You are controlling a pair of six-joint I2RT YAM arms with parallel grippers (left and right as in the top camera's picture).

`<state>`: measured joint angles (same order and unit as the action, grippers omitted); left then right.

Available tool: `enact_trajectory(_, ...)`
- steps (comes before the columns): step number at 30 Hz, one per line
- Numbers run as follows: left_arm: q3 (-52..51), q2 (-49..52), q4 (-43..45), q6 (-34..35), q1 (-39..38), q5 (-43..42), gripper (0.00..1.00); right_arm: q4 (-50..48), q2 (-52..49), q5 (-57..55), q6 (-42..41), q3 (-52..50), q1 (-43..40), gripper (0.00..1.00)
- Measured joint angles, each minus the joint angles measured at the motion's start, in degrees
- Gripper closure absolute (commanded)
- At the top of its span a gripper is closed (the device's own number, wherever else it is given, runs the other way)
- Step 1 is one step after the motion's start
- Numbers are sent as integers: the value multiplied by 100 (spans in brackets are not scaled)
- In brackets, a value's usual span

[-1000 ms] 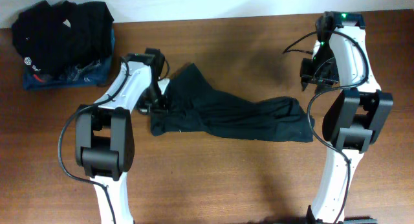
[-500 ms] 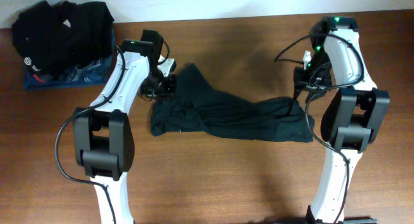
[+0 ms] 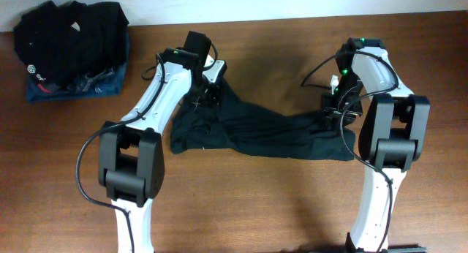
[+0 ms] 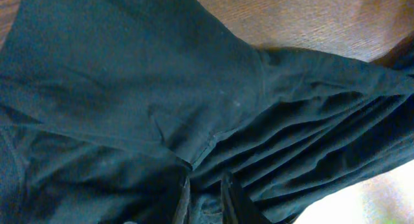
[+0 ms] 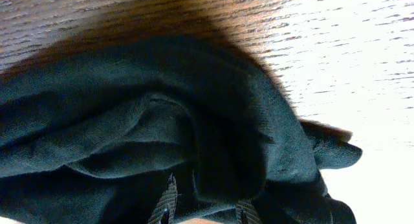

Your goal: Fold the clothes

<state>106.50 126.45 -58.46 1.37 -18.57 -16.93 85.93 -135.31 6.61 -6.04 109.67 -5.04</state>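
A dark green garment point(image 3: 270, 132) lies crumpled in a long strip across the middle of the brown table point(image 3: 278, 48). My left gripper point(image 3: 210, 92) is above its upper left part. In the left wrist view the fingers point(image 4: 206, 198) are close together with no cloth pinched between them, and pleats run toward them. My right gripper point(image 3: 333, 110) is at the garment's right end. In the right wrist view its fingers point(image 5: 207, 208) are open at a thick bunch of the cloth point(image 5: 129, 120).
A pile of black clothes point(image 3: 69, 34) sits on a blue folded item point(image 3: 44, 92) at the table's far left corner. Both arm bases stand at the near edge.
My left gripper moved from the garment's left edge up and right to above its upper part. My right gripper came down and left from off the cloth onto the garment's right end.
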Motion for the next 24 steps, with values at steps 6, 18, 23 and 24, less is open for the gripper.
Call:
enact_trajectory(6,11,673,83,0,4,2,84,-138,0,-188,0,-2,0,80)
enact_trajectory(18,11,734,166,-7,59,0,84,-538,0,-1185,-175,-4,0,96)
enact_trajectory(23,11,767,201,-7,118,66,84,-850,0,-1982,-297,-7,0,96)
enact_trajectory(24,11,769,201,-7,118,127,84,-992,0,-2105,-297,-9,0,96)
